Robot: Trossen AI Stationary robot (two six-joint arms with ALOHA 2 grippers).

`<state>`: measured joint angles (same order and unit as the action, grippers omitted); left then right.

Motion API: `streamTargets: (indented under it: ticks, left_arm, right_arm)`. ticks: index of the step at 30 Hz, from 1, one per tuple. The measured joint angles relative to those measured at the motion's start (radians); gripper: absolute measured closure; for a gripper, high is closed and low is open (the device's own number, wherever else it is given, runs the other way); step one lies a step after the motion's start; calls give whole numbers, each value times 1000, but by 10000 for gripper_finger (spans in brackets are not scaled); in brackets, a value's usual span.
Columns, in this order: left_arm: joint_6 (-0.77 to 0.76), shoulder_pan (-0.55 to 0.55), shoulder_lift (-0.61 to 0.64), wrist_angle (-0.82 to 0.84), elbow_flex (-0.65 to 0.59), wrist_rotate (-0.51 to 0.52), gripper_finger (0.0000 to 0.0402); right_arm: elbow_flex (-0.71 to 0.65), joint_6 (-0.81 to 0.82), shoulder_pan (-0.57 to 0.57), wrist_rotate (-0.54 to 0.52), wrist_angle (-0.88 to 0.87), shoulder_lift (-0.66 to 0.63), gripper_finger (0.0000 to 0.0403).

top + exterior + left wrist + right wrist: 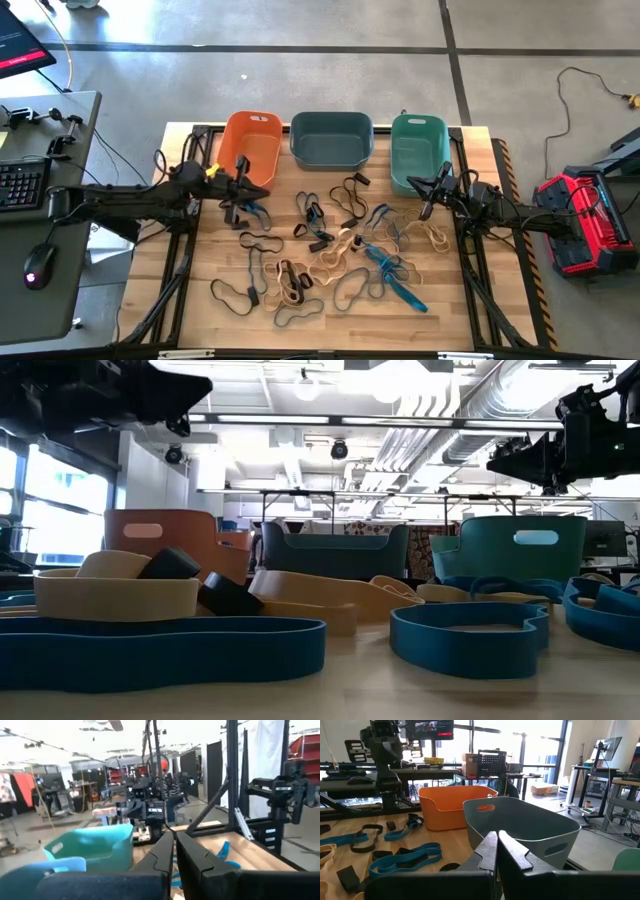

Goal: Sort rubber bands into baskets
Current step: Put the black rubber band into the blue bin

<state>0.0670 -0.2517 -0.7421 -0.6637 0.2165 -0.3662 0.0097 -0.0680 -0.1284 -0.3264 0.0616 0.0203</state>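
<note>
At the table's left edge, the left gripper (pixel 238 190) hangs above the wood just in front of the orange basket (pixel 250 145), its jaws together in the left wrist view with only a sliver between them and nothing in them. The nearest rubber bands (pixel 330 250), a blue and dark tangle, lie directly below and slightly toward the table's front, so this arm looks better placed for the next pick. The heap spreads rightward across the middle of the table, with one long blue band (pixel 395 280) lying diagonally at the front right. Behind it stand the slate basket (pixel 331 138) and the teal basket (pixel 419 148) (all three appear empty from above). At far right, the right gripper (pixel 432 192) waits before the teal basket, jaws pressed together, empty. The low view shows the bands as flat, wide strips standing on edge.
</note>
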Motion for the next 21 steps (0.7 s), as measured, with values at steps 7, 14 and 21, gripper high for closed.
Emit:
streamTargets:
  ticks: [7, 14, 21]
  left_arm:
    - [-78, 27, -60, 23, 47, 80, 364]
    - [4, 76, -191, 204, 175, 39, 360]
    - [8, 151, -304, 311, 267, 38, 372]
  right_arm:
    - [0, 0, 0, 0, 0, 0, 403]
    - [0, 0, 0, 0, 0, 0, 403]
    - [0, 0, 0, 0, 0, 0, 403]
